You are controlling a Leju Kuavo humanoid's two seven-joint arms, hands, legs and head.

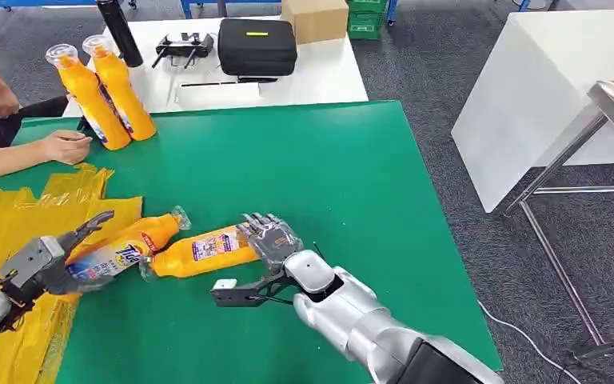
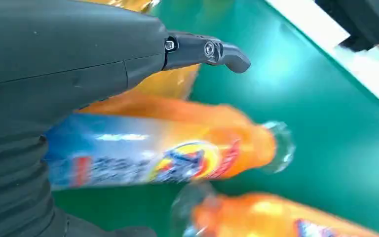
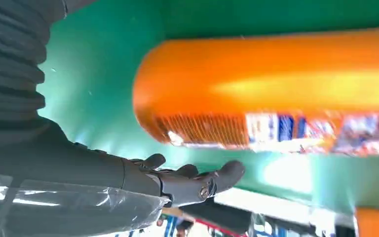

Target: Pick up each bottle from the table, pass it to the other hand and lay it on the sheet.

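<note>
Two orange bottles lie on the green table (image 1: 328,160). The one with the blue label (image 1: 132,246) (image 2: 168,148) rests partly on the yellow sheet (image 1: 16,216). My left hand (image 1: 44,268) is at its base, and a finger (image 2: 207,49) stands clear above it. The second bottle (image 1: 200,252) (image 3: 276,89) lies beside it, cap toward the first. My right hand (image 1: 272,234) reaches over this bottle's base, and its fingers (image 3: 197,180) are spread with a gap to the bottle. Two more orange bottles (image 1: 104,92) stand upright at the far left.
A person's hand (image 1: 64,146) rests on the table beside the standing bottles. Behind the green table a white table (image 1: 320,76) carries a black case (image 1: 257,46), a cardboard box (image 1: 314,18) and a black cylinder (image 1: 120,32). Grey floor and a metal frame (image 1: 576,160) lie to the right.
</note>
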